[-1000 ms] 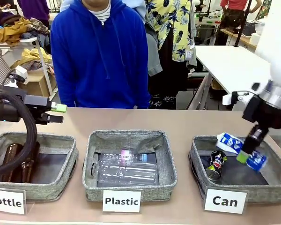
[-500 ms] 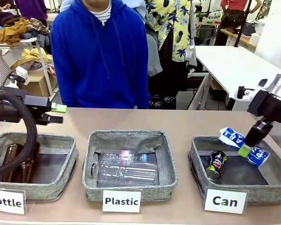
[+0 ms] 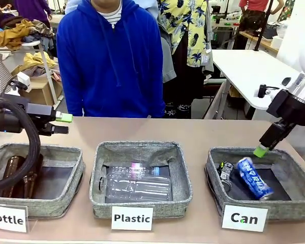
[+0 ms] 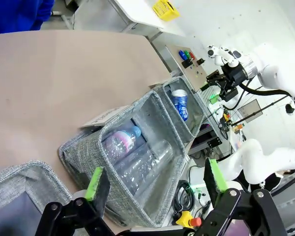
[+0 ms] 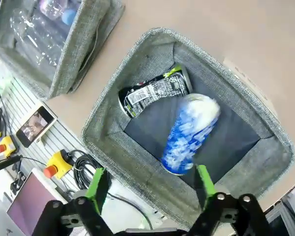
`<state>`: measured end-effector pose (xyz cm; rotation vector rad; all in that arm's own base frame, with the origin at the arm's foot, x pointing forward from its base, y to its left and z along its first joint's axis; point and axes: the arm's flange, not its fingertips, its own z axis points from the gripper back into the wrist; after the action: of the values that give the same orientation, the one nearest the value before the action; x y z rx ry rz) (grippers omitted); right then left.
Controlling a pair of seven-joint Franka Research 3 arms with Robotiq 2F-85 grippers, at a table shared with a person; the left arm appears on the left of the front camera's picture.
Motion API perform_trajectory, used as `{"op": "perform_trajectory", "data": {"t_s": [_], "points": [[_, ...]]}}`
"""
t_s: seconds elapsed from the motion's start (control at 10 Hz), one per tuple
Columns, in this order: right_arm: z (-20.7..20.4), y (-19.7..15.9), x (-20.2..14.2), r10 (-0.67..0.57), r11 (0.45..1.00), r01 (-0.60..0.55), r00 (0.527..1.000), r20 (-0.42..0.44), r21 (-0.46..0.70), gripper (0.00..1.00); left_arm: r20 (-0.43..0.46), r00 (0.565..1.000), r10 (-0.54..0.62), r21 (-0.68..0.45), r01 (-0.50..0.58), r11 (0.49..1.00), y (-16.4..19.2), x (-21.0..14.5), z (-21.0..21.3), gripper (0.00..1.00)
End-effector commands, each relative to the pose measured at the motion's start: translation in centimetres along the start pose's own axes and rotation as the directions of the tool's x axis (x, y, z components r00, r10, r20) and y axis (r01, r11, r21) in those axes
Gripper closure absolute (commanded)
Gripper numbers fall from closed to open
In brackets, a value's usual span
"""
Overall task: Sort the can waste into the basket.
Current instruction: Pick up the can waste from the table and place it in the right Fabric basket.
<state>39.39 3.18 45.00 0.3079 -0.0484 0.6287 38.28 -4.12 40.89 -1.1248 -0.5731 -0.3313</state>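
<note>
The blue can [image 3: 254, 178] lies on its side in the grey basket [image 3: 212, 175] behind the "Can" card, blurred in the right wrist view [image 5: 189, 132]. A dark can [image 3: 225, 170] lies next to it against the basket's left wall and is also seen from above [image 5: 152, 91]. My right gripper [image 3: 263, 149] hangs open just above the basket's far rim, and in its wrist view the right gripper [image 5: 150, 184] has nothing between its fingers. My left gripper [image 3: 62, 123] stays open above the far left bin, and its wide-apart fingers [image 4: 96, 179] hold nothing.
A middle bin [image 3: 99, 190] labelled "Plastic" holds clear bottles. The left bin [image 3: 73, 185] labelled "Bottle" holds brown glass bottles under my left arm's cable. A person in a blue hoodie [image 3: 109, 56] stands at the far edge. Bare tabletop [image 3: 193, 132] lies behind the bins.
My right gripper opened and rose up and away. The blue can dropped from it into the basket. The dark can shifted toward the left wall. The left arm has not moved.
</note>
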Motion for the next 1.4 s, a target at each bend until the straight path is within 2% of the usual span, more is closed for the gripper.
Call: {"op": "perform_trajectory", "data": {"t_s": [0.0, 0.2, 0.3, 0.4, 0.5, 0.6, 0.7, 0.8, 0.9, 1.0, 1.1, 1.2, 1.3], "points": [[-0.1, -0.1, 0.3, -0.010, 1.000, 0.009, 1.000, 0.023, 0.016, 0.00, -0.002, 1.000, 0.004, -0.010, -0.004, 1.000, -0.1, -0.1, 0.2, 0.00], [0.1, -0.3, 0.5, -0.014, 0.997, 0.009, 0.998, 0.064, 0.070, 0.00, -0.002, 1.000, 0.004, -0.010, -0.004, 1.000, -0.1, -0.1, 0.2, 0.00], [0.5, -0.3, 0.6, -0.042, 0.986, 0.024, 0.993, 0.109, 0.167, 0.00, -0.002, 1.000, 0.004, -0.010, -0.004, 1.000, -0.1, -0.1, 0.2, 0.00], [1.4, -0.3, 0.6, -0.117, 0.940, 0.050, 0.977, 0.180, 0.339, 0.00, -0.002, 1.000, 0.004, -0.010, -0.004, 1.000, -0.1, -0.1, 0.2, 0.00], [3.0, -0.7, 1.1, -0.351, 0.740, 0.191, 0.928, 0.128, 0.645, 0.00, -0.002, 1.000, 0.004, -0.010, -0.004, 1.000, -0.1, -0.1, 0.2, 0.00], [4.1, -1.6, 1.4, -0.482, 0.487, 0.203, 0.874, 0.067, 0.850, 0.00, -0.002, 1.000, 0.004, -0.010, -0.004, 1.000, -0.1, -0.1, 0.2, 0.00], [4.8, -2.7, 1.3, -0.543, 0.287, 0.148, 0.839, 0.034, 0.946, 0.00, -0.002, 1.000, 0.004, -0.010, -0.004, 1.000, -0.1, -0.1, 0.2, 0.00], [4.8, -4.2, 1.3, -0.549, 0.159, 0.069, 0.835, 0.030, 0.985, 0.00, -0.002, 1.000, 0.004, -0.010, -0.004, 1.000, -0.1, -0.1, 0.2, 0.00], [4.4, -5.2, 1.7, -0.564, 0.071, 0.042, 0.826, 0.005, 0.997, 0.00, -0.002, 1.000, 0.004, -0.010, -0.004, 1.000, -0.1, -0.1, 0.2, 0.00], [4.1, -5.6, 2.5, -0.568, 0.048, 0.075, 0.822, -0.035, 0.996, 0.00, -0.002, 1.000, 0.004, -0.010, -0.004, 1.000, -0.1, -0.1, 0.2, 0.00], [3.6, -5.7, 4.1, -0.627, 0.113, 0.174, 0.776, -0.066, 0.978, 0.00, -0.002, 1.000, 0.004, -0.010, -0.004, 1.000, -0.1, -0.1, 0.2, 0.00], [4.4, -4.9, 0.8, -0.374, 0.402, 0.084, 0.924, 0.080, 0.912, 0.00, -0.002, 1.000, 0.004, -0.010, -0.004, 1.000, -0.1, -0.1, 0.2, 0.00], [4.4, -4.9, 0.8, -0.374, 0.402, 0.084, 0.924, 0.080, 0.912, 0.00, -0.002, 1.000, 0.004, -0.010, -0.004, 1.000, -0.1, -0.1, 0.2, 0.00]]}}
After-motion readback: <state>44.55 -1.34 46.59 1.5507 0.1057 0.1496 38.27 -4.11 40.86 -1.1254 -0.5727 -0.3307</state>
